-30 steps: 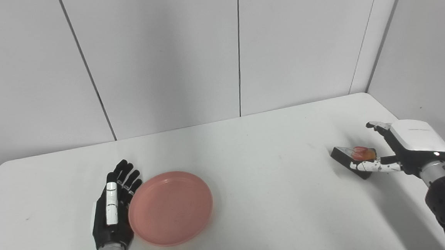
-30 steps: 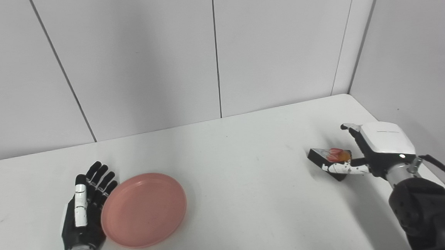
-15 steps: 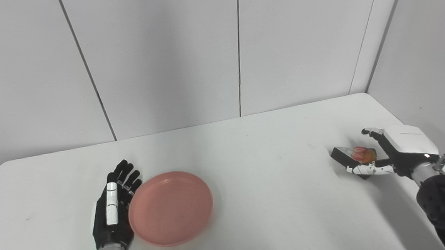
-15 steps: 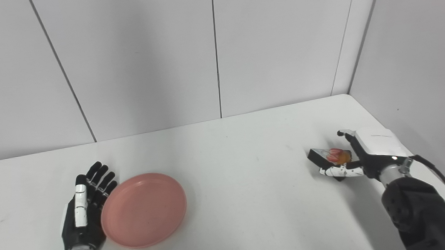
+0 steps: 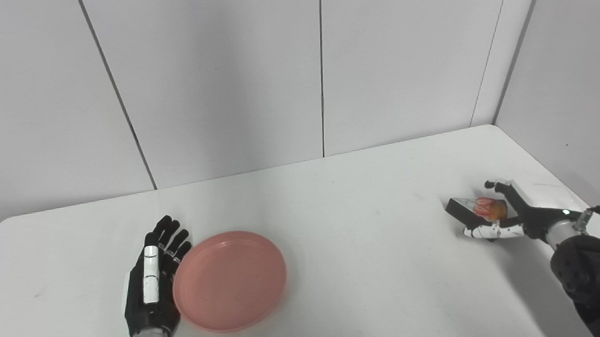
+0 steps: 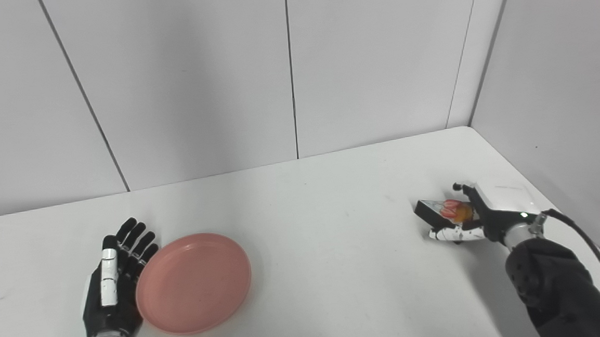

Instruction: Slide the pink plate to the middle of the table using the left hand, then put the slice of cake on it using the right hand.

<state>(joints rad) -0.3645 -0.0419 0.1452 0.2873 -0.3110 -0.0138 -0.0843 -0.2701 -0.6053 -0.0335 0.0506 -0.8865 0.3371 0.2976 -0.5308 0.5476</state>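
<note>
While the plate sits left of the table's middle, the left hand lies flat beside it, fingers spread and straight, its inner edge touching the plate's left rim. That placement makes sense to me: a flat hand set against the rim can push the plate sideways towards the centre without needing to grasp it. It holds nothing.

Over by the right edge, the right hand is low at the table, with the cake between thumb and fingers (a dark wedge with something red and orange on top). The thumb lies along the near side and one finger curls past the far side, so the hand brackets the slice. I cannot tell whether the fingers are actually pressing on it or just set around it; the cake looks to be resting on the table.

My guess is the right hand is getting its hold ready while the plate has yet to be slid over, since plate and cake are well apart.
</note>
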